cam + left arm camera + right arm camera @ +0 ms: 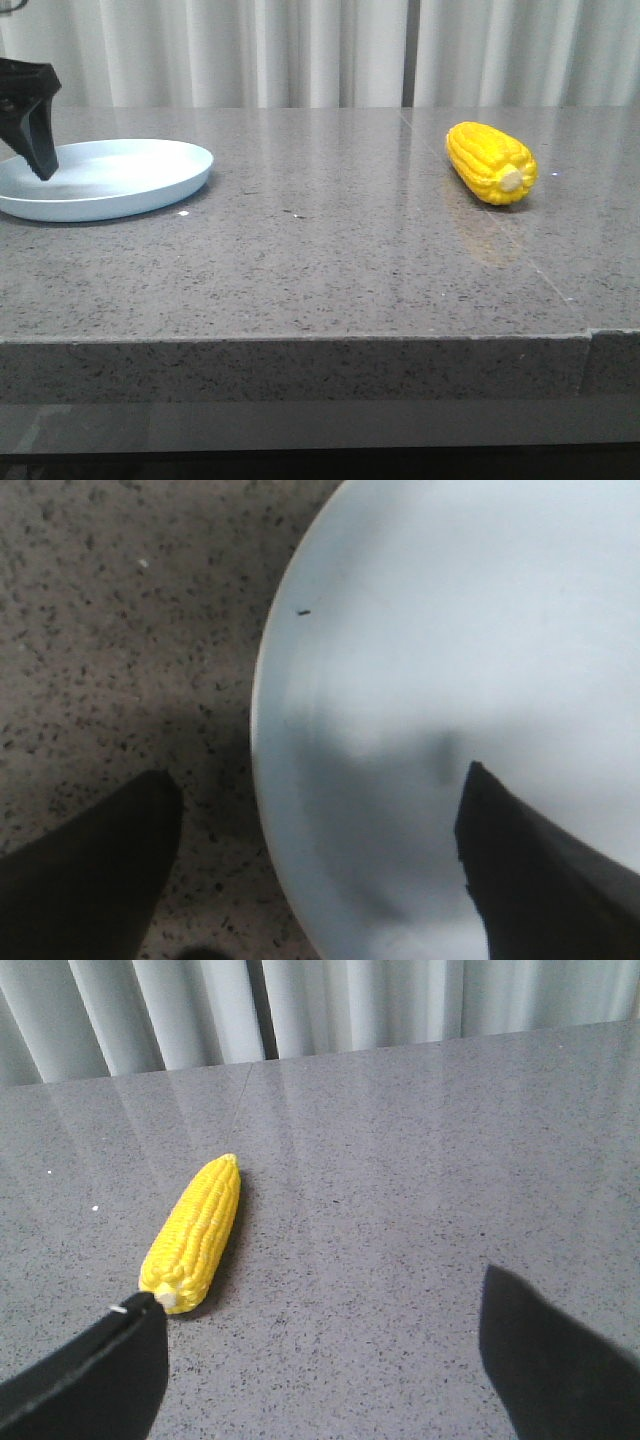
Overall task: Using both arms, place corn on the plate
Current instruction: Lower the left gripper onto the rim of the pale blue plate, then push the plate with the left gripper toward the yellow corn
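Corn (490, 162) lies on the grey speckled table (330, 250), far right, stub end toward the camera, well apart from the plate (150, 180) at far left. Left gripper (318, 865) hangs over the plate's rim, jaws spread, holding nothing. Right gripper (320, 1360) near the corn's stub, jaws spread, empty.

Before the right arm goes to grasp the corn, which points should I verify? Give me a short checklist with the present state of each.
1. Right gripper open: ok.
2. Corn lying free on the table, nothing touching it: ok.
3. Corn centred between the right fingers: not ok, it lies by one fingertip.
4. Plate holds nothing: ok.
5. Left gripper open: ok, straddling the plate rim.
6. Left gripper touching the plate: cannot tell.
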You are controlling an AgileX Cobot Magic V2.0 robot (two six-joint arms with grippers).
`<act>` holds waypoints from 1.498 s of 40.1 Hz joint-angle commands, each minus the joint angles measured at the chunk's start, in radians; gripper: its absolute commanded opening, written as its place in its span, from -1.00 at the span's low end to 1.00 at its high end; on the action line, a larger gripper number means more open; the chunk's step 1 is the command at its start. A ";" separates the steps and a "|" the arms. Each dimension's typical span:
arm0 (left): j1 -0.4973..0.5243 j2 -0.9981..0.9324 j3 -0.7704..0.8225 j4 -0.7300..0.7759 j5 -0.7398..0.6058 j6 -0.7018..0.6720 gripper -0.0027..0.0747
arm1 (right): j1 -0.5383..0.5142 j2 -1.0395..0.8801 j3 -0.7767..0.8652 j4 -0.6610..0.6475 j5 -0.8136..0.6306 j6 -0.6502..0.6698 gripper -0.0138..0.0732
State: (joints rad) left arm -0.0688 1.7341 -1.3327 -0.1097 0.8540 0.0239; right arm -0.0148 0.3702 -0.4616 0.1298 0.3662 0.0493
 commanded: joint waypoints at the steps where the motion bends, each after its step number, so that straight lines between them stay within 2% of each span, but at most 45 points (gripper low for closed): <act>1: -0.006 -0.028 -0.036 -0.020 -0.025 -0.004 0.22 | -0.006 0.013 -0.036 -0.003 -0.078 -0.008 0.82; 7: -0.006 -0.025 -0.036 -0.025 -0.025 -0.004 -0.08 | -0.006 0.013 -0.036 -0.003 -0.078 -0.008 0.82; 18: -0.006 -0.025 -0.036 -0.027 -0.025 -0.004 -0.76 | -0.006 0.013 -0.036 -0.003 -0.077 -0.008 0.82; 23: -0.006 -0.025 -0.038 -0.027 -0.035 -0.002 -0.98 | -0.006 0.013 -0.036 -0.003 -0.077 -0.008 0.82; 34: -0.027 -0.046 -0.139 -0.065 -0.022 -0.002 -0.98 | -0.006 0.013 -0.036 -0.003 -0.077 -0.008 0.82; 43: -0.121 -0.040 -0.258 -0.162 0.009 -0.002 -0.98 | -0.006 0.013 -0.036 -0.003 -0.077 -0.008 0.82; 51: -0.225 0.010 -0.273 -0.175 -0.040 -0.002 -0.98 | -0.006 0.013 -0.036 -0.003 -0.077 -0.008 0.82; 60: -0.257 0.082 -0.273 -0.175 -0.047 -0.002 -0.98 | -0.006 0.013 -0.036 -0.003 -0.077 -0.008 0.82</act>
State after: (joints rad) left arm -0.3184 1.8457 -1.5745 -0.2624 0.8550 0.0220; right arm -0.0148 0.3702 -0.4616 0.1298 0.3662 0.0493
